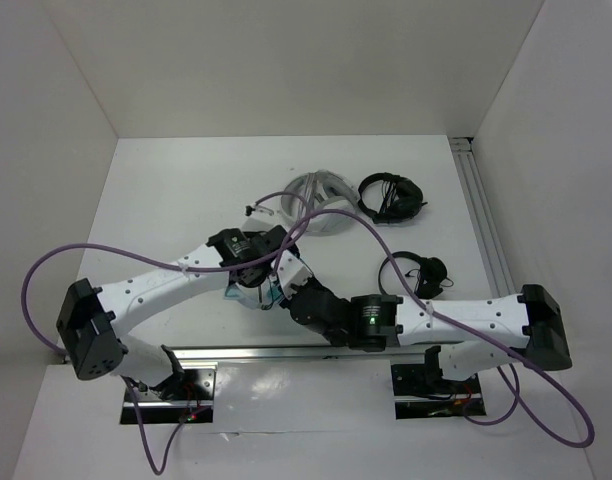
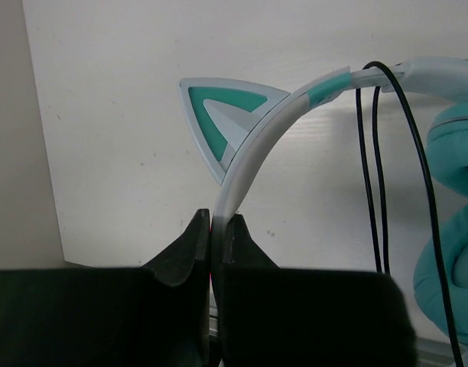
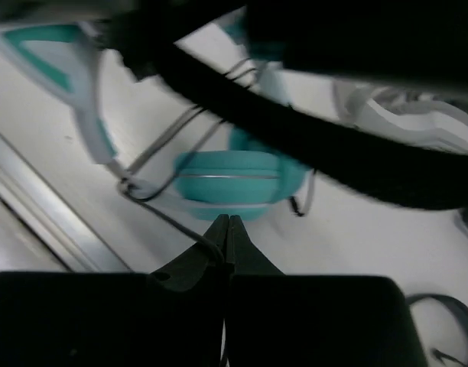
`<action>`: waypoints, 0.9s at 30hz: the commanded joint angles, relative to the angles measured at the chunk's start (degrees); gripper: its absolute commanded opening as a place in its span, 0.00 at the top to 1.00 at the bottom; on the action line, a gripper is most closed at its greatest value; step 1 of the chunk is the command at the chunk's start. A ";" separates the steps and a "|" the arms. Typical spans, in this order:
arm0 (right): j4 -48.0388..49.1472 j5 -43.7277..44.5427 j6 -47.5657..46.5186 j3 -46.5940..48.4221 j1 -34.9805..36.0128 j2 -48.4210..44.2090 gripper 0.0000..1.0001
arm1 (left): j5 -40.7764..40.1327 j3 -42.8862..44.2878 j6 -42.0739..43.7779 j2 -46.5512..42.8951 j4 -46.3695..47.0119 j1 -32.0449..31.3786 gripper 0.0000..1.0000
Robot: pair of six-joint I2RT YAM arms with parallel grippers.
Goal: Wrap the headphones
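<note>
The teal headphones [image 1: 269, 294] are held up above the table's front middle, mostly hidden under both arms. In the left wrist view my left gripper [image 2: 220, 222] is shut on the pale headband [image 2: 245, 164], just below a cat ear [image 2: 219, 115]. The thin black cable [image 2: 374, 168] hangs over the headband in two strands beside a teal ear cup [image 2: 457, 153]. In the right wrist view my right gripper [image 3: 229, 223] is shut on the black cable [image 3: 173, 220], right in front of a teal ear cup [image 3: 238, 183]. The left arm crosses above it.
Grey-white headphones [image 1: 321, 192] and black headphones [image 1: 391, 196] lie at the back middle. A smaller black headset [image 1: 426, 272] lies right of centre. A metal rail [image 1: 483, 225] runs along the right edge, and another rail [image 3: 35, 210] along the near edge. Purple arm cables loop over the table.
</note>
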 commanded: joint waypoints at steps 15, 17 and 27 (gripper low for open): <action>-3.36 10.57 -8.92 1.16 -4.46 -6.79 0.97 | 27.87 -9.61 16.35 -17.96 13.65 -7.01 1.00; -2.75 9.95 -9.54 0.64 -5.25 -6.18 0.99 | 29.97 -9.61 16.96 -19.45 14.18 -8.49 1.00; -2.13 2.31 -10.06 -0.42 -14.03 -5.12 0.96 | 35.26 -9.44 18.55 -25.96 12.97 -9.03 1.00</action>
